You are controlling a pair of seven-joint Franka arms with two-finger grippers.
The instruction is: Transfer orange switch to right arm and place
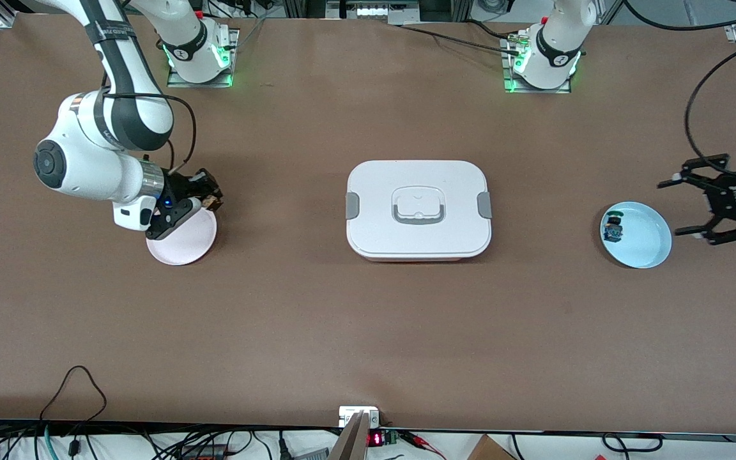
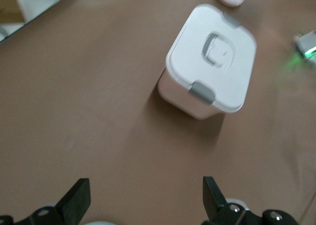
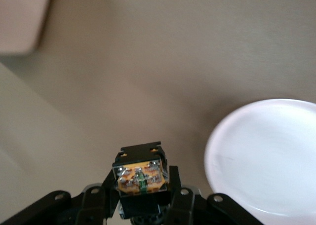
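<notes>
The orange switch point(image 1: 213, 202) is held in my right gripper point(image 1: 209, 199), which is shut on it high up beside the pink plate point(image 1: 183, 246) at the right arm's end of the table. In the right wrist view the switch point(image 3: 140, 178) shows its orange body with metal contacts between the black fingers, with the plate point(image 3: 266, 161) beside it. My left gripper point(image 1: 668, 208) is open and empty, over the rim of the light blue plate point(image 1: 649, 246) at the left arm's end. The left wrist view shows its wide-apart fingertips point(image 2: 79, 198) over bare table.
A small part with a green cap and blue body point(image 1: 613, 229) lies in the blue plate. A white lidded box with grey latches point(image 1: 418, 207) stands at the table's middle; it also shows in the left wrist view point(image 2: 212, 57).
</notes>
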